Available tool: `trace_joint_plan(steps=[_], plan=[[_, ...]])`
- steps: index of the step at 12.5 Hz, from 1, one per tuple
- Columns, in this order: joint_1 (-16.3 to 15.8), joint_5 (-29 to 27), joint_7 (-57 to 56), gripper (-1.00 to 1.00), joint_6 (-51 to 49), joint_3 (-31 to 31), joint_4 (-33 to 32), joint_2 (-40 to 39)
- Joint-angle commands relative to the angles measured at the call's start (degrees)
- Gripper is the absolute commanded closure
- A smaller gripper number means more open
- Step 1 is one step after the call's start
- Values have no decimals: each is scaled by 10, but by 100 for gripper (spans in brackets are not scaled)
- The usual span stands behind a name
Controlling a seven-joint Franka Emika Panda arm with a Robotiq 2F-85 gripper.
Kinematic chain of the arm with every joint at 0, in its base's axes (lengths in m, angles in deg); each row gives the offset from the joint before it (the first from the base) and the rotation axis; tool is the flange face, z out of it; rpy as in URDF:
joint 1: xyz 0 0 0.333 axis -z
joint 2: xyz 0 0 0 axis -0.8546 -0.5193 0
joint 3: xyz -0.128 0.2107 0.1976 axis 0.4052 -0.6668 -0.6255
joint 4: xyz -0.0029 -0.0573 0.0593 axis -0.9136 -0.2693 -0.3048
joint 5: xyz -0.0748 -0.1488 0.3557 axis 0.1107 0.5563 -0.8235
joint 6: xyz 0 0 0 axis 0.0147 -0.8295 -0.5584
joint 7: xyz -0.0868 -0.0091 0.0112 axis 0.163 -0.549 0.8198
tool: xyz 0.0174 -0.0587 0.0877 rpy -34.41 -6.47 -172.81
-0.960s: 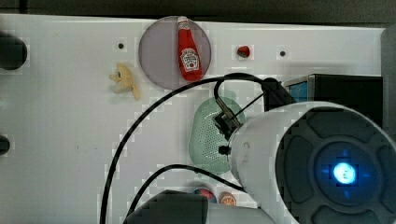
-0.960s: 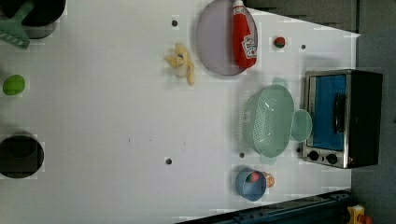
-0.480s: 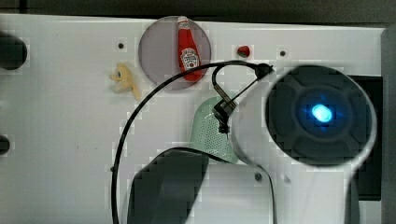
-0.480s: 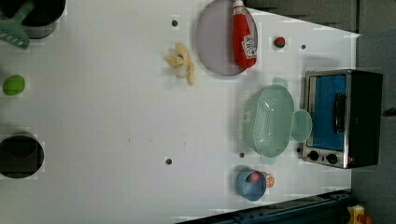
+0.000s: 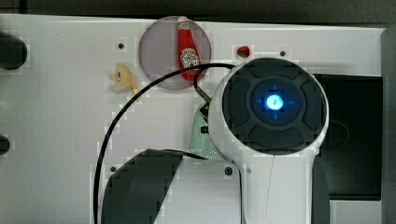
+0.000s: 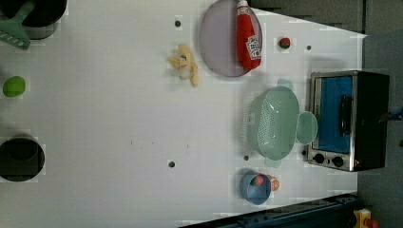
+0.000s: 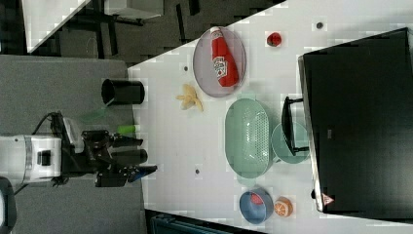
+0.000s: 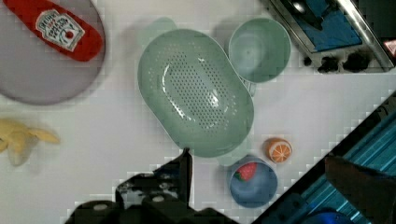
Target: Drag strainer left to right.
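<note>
The strainer (image 6: 273, 124) is a pale mint-green oblong colander standing on the white table (image 6: 119, 118), right beside the toaster oven. It also appears in the right view (image 7: 248, 141) and the wrist view (image 8: 196, 91). In the top view the arm (image 5: 273, 107) covers most of it, leaving one edge (image 5: 201, 135) showing. My gripper (image 7: 148, 155) is open and holds nothing. It stays well clear of the strainer, touching nothing. One dark finger (image 8: 183, 168) shows in the wrist view just short of the strainer's rim.
A mint mug (image 6: 306, 127) sits between strainer and toaster oven (image 6: 347, 121). A lilac plate (image 6: 218, 47) carries a ketchup bottle (image 6: 248, 35). A blue bowl (image 6: 255, 187), an orange slice (image 7: 282, 207) and a banana peel (image 6: 184, 62) lie nearby. A black cup (image 6: 21, 159) stands far off.
In the top view the arm has swung across and now covers more of the strainer. The strainer and the other objects have not moved in the left view.
</note>
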Motion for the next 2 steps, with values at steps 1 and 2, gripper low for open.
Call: trace_joint_plan(steps=[1,2], plan=[[9,-11,-23,-100,0,2,13,-1],[9,-11,-23,-100,-1,2,13,-2]])
